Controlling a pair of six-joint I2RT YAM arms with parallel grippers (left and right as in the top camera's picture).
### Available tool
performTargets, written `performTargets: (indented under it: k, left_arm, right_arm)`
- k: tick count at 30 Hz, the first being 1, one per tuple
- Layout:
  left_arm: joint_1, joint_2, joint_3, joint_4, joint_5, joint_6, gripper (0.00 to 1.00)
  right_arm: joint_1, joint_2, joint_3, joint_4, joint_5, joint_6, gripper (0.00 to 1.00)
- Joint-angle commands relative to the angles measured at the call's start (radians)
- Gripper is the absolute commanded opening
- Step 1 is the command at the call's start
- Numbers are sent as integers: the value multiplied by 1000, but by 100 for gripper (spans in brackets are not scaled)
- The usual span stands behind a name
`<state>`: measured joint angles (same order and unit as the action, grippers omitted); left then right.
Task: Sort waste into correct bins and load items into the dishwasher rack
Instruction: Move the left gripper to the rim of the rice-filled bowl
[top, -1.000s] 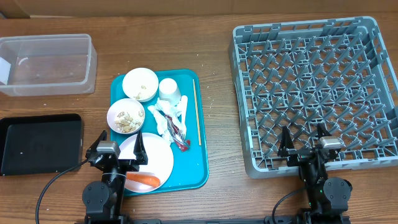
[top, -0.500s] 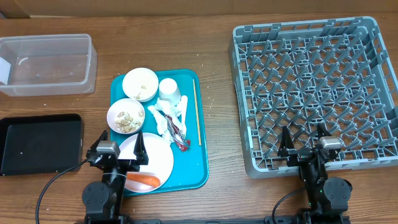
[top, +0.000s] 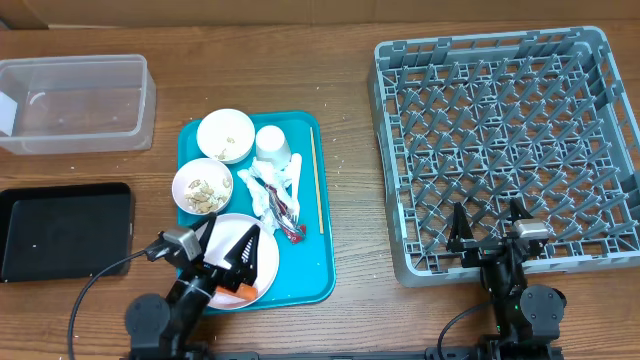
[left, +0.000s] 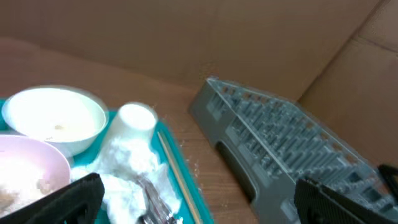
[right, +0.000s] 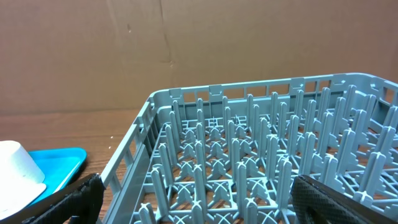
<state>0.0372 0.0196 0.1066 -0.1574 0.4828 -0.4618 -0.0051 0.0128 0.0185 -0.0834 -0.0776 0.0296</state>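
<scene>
Waste and dishes all lie on the teal tray (top: 322, 272); nothing is yet loaded in the dishwasher rack (top: 500, 130). Left jaws are released and hang over the pink plate (top: 268, 245). The carrot (top: 245, 291) lies just beneath them, partly hidden, so contact cannot be confirmed. Right jaws are released at the rack's near wall, grasping nothing. Step in hand, by judgement: first pick, probably the carrot. Next move: lower the left jaws astride it, clench, and carry it to a bin.

Grey lattice rack (top: 500, 150), teal tray (top: 316, 266)
</scene>
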Motion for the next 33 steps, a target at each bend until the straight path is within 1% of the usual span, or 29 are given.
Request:
performTargets:
  k: [1, 3, 5, 8, 10, 11, 13, 15, 16, 19, 21, 22, 26, 33]
  left_arm:
    - [1, 78, 222, -206, -138, 118, 100]
    - [1, 201, 371, -355, -251, 131, 100]
    - [1, 323, 489, -447, -287, 155, 100]
    - [1, 524, 672, -576, -287, 199, 100]
    - [1, 642, 770, -644, -279, 209, 100]
    - [1, 741, 840, -676, -250, 202, 100]
    - [1, 819, 881, -716, -188, 207, 100]
    - [-3, 898, 912, -731, -142, 317, 100]
    - [-8, 932, 924, -744, -169, 324, 100]
    - [-28, 1032, 972, -814, -321, 234, 100]
    - [-50, 1111, 1013, -895, -426, 159, 100]
    - [-61, 1142, 1025, -922, -451, 142, 100]
    - [-112, 1262, 1032, -937, -488, 140, 100]
    - [-116, 1435, 1032, -876, -457, 140, 100]
  right_arm:
    - [-1, -10, -10, 4, 6, -4, 100]
    - [-1, -10, -10, 4, 6, -4, 100]
    - [-1, -10, -10, 4, 6, -4, 100]
    - [-1, -10, -10, 4, 6, -4, 100]
    - [-1, -10, -10, 4, 6, -4, 100]
    - [-1, -10, -10, 4, 6, -4, 100]
    - [-1, -10, -10, 4, 6, -4, 100]
    - [-1, -10, -10, 4, 6, -4, 100]
    - [-1, -10, -10, 4, 6, -4, 100]
    - [-1, -10, -10, 4, 6, -4, 100]
    - [-1, -10, -10, 4, 6, -4, 100]
    - [-1, -10, -10, 4, 6, -4, 100]
    - [-1, -10, -10, 4, 6, -4, 100]
    - [-1, -10, -10, 4, 6, -4, 100]
